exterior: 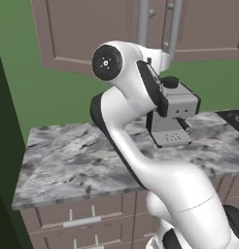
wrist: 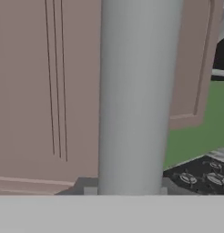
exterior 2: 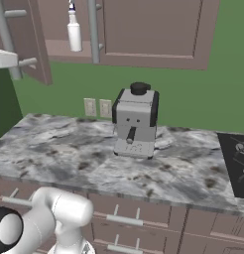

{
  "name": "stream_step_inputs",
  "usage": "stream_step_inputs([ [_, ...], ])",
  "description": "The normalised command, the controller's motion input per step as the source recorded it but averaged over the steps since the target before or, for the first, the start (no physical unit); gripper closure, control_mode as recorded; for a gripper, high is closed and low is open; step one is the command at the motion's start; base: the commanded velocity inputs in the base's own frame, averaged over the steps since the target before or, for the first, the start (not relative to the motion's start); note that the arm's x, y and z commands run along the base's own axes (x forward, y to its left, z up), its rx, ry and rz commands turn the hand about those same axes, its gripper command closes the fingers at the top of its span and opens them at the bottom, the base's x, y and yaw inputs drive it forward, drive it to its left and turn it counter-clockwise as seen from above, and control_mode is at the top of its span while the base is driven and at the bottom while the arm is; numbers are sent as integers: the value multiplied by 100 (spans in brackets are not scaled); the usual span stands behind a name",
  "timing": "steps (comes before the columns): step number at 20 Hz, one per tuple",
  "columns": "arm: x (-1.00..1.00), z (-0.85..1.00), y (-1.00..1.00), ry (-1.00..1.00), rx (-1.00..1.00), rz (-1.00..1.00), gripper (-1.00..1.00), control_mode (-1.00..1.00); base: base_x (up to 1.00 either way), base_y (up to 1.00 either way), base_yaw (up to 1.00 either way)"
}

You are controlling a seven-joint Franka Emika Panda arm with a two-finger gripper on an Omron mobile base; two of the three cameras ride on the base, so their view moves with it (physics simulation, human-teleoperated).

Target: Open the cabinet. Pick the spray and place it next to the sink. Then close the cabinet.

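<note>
Fingers (wrist: pixel 127 189) clamped on the grey bar handle (wrist: pixel 139 95) of the cabinet (exterior: pixel 87 34), bar's long axis vertical. Left door (exterior 2: pixel 30 44) swung partly open. Spray (exterior 2: pixel 74 31) upright inside, in the gap between the doors, trigger head up. Below on the marbled desk (exterior: pixel 73 160): grey coffee machine (exterior 2: pixel 136 120), wall outlets (exterior 2: pixel 97 107) behind it, black cooktop (exterior 2: pixel 237 161) at far right. Drawers (exterior 2: pixel 129 218) under the desk edge.

Grey marbled counter (exterior 2: pixel 69 163) bears a coffee machine (exterior 2: pixel 136 120).
</note>
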Motion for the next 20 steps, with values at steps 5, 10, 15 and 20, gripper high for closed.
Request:
stream_step_inputs([
  [5,-32,0,8,1,0,-11,-100,-100,0,0,0],
  [10,-75,0,-21,-2,4,-13,-100,-100,0,0,0],
  [15,-57,0,-44,0,22,-8,-100,-100,0,0,0],
  [20,-48,2,-59,0,30,1,-100,-100,0,0,0],
])
